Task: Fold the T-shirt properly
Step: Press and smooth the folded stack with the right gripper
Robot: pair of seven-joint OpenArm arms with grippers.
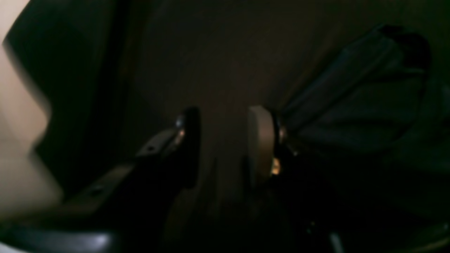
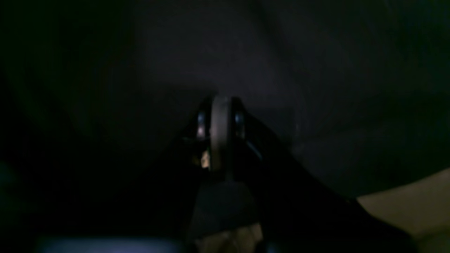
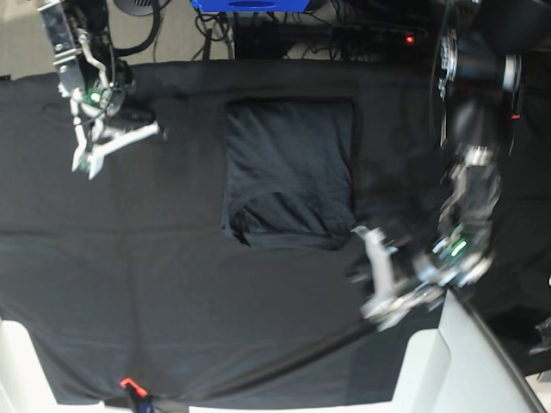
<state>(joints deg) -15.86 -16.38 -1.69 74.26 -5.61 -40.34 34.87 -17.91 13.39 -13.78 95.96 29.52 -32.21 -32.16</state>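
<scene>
On tablecloth (image 3: 172, 301), folded T-shirt (image 3: 290, 168), arms apart

Black tablecloth (image 3: 172, 284) over table, cables (image 3: 215, 34) behind, pale floor (image 3: 26, 43).

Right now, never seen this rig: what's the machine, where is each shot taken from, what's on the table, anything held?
It is a two-arm robot. The base view looks down on a table under a black tablecloth. The folded T-shirt lies near the middle, touched by neither arm. The other two pictures come from cameras on the wrists, looking along the fingers. The left gripper is open and empty, with bunched dark cloth beside it. The right gripper is shut, with nothing visible between its fingers. Both wrist views are very dark.
</scene>
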